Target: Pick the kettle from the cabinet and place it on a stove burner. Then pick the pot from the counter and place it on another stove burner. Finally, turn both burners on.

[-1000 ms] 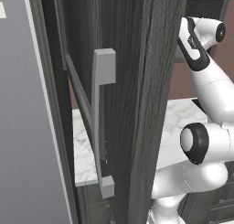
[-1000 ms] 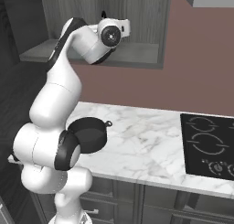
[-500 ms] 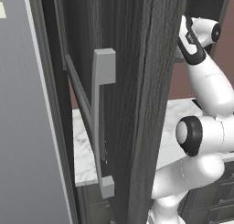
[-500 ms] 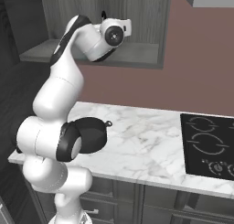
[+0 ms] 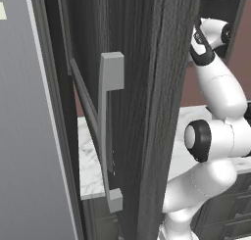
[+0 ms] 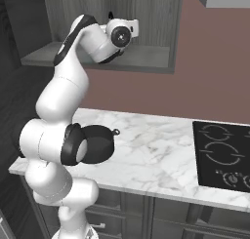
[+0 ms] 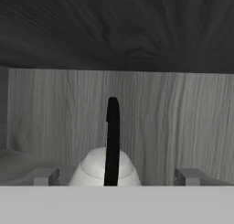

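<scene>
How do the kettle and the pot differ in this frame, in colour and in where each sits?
The kettle is pale white-grey; the pot is matte black. The kettle sits inside the cabinet, between the open gripper's fingertips; the pot rests on the marble counter, partly hidden behind the arm. Both are rounded.

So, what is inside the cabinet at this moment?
The kettle sits on the cabinet shelf, black handle up, wood-grain back wall behind it. Its lower body and spout are hidden at the bottom of the hand view.
</scene>
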